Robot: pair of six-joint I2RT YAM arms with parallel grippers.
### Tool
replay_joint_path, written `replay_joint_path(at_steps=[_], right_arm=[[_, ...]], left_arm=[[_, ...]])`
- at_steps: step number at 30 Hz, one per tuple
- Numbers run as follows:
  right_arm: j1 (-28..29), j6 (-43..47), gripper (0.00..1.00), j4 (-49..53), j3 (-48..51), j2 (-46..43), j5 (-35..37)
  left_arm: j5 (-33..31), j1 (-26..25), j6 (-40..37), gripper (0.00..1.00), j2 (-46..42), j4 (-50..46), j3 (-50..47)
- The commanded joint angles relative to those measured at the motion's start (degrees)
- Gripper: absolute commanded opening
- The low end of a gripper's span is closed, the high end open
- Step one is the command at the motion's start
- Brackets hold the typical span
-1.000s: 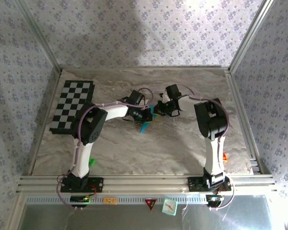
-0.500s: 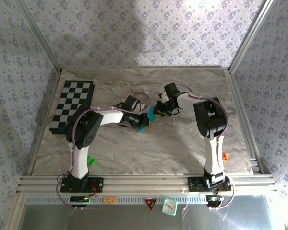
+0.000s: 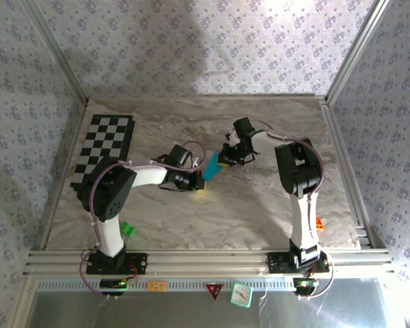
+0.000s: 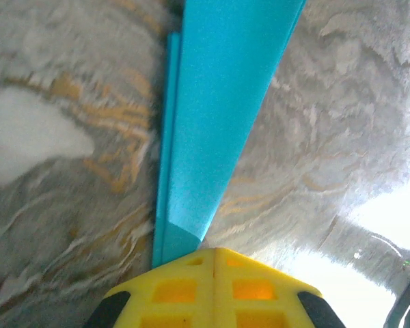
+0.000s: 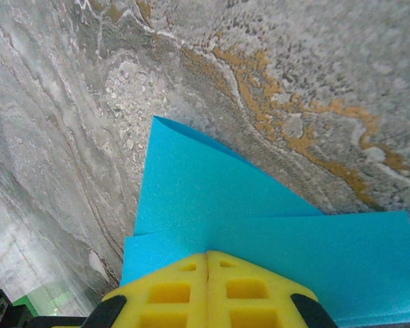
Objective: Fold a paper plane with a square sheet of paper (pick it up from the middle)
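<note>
Cyan paper (image 3: 210, 166), mid-frame, was already folded into narrow layers; left fingers (image 4: 165, 268) and right fingers (image 5: 165, 268) pressed down on it, final wing folds seemingly remaining

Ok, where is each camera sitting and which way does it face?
Top external: above and behind the bases, looking down on the table, left arm and right arm in frame.
Left wrist: on the left gripper, looking past its shut yellow fingers at the blue paper.
Right wrist: on the right gripper, likewise.
Shared: the paper, pressed by both.
</note>
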State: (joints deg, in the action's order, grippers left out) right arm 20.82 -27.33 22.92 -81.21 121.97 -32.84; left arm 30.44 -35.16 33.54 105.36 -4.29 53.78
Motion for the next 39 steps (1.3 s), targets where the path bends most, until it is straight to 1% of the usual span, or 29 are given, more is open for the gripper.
replay_joint_path(at_steps=[1,5,8,11,13,15,18,20,21,26,29,32,33,35,37,39], right_arm=[[-1.24,1.66,0.0,4.95,0.24,4.41,9.46],[-1.3,2.51,0.0,5.42,-0.37,4.5,8.7],[-1.03,4.8,0.0,6.35,-2.11,4.05,7.12],[-0.22,8.02,0.0,7.39,-4.29,1.59,4.56],[0.48,9.51,0.0,8.75,-6.08,-0.55,3.52],[1.39,10.02,0.04,10.34,-7.64,-2.7,3.98],[2.94,9.41,0.14,13.18,-9.14,-5.59,7.5],[4.58,8.79,0.28,15.65,-9.9,-6.93,11.75],[5.31,8.04,0.33,16.68,-10.1,-7.38,14.08],[9.2,0.64,0.51,18.84,-9.58,-9.02,24.82],[12.3,-4.36,0.57,20.01,-10.77,-8.62,31.92],[15.3,-9.61,0.6,21.47,-13.49,-6.98,38.06],[16.27,-11.29,0.61,21.85,-14.43,-6.18,39.59],[17.59,-14.4,0.61,23.21,-16.29,-4.35,40.94],[18.58,-16.02,0.61,23.81,-17.52,-2.99,43.83],[19.33,-17.25,0.62,24.97,-18.52,-1.74,43.89]], left_arm=[[-0.21,0.43,0.26,0.05,-1.68,-9.95,-4.06],[0.62,1.37,1.47,0.07,-4.02,-8.43,-6.15],[0.89,2.1,2.57,0.09,-7.09,-7.4,-6.43],[-0.19,3.4,3.05,0.2,-11.27,-7.52,-5.44],[-1.8,4.67,3.07,0.24,-13.8,-8.22,-4.69],[-3.23,6.52,2.75,0.29,-16.42,-8.85,-4.26],[-7.34,9.89,2.11,0.4,-19.67,-10.64,-3.56],[-11.12,12.23,1.8,0.49,-21.55,-11.7,-3.25],[-12.92,13.11,1.64,0.53,-22.22,-12.08,-3.25],[-20.57,17.37,1.56,0.76,-25.74,-11.84,-4.55],[-23.89,18.16,1.51,0.89,-27.43,-11.5,-5.65],[-24.97,18.78,1.53,0.98,-28.4,-11.76,-6.39],[-25.09,19.12,1.53,1.0,-28.61,-11.92,-6.74],[-24.89,19.85,1.38,1.0,-29.23,-12.05,-7.43],[-24.42,20.44,1.0,1.0,-29.9,-11.76,-8.11],[-23.6,20.8,0.65,1.0,-30.45,-11.4,-8.74]])
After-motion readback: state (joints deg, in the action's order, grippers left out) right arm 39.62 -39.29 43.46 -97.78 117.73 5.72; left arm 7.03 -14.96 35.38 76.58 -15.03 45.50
